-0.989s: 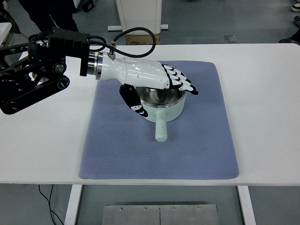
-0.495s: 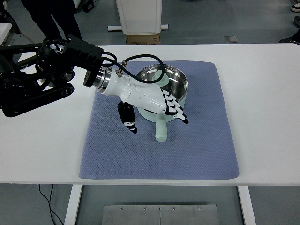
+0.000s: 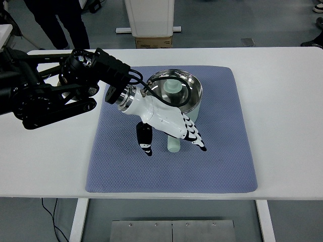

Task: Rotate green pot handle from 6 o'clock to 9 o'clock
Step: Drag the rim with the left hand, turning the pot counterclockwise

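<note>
You're seeing one green pot (image 3: 189, 103) sitting on one blue mat (image 3: 222, 151), its handle (image 3: 173, 143) pointing straight toward you, long axis near-to-far. Your left hand (image 3: 174, 127) is hovering over the handle, fingers (image 3: 194, 137) spread, thumb (image 3: 145, 141) apart, grasping nothing.

White table (image 3: 282, 116); blue mat (image 3: 222, 166) flat on it.
</note>
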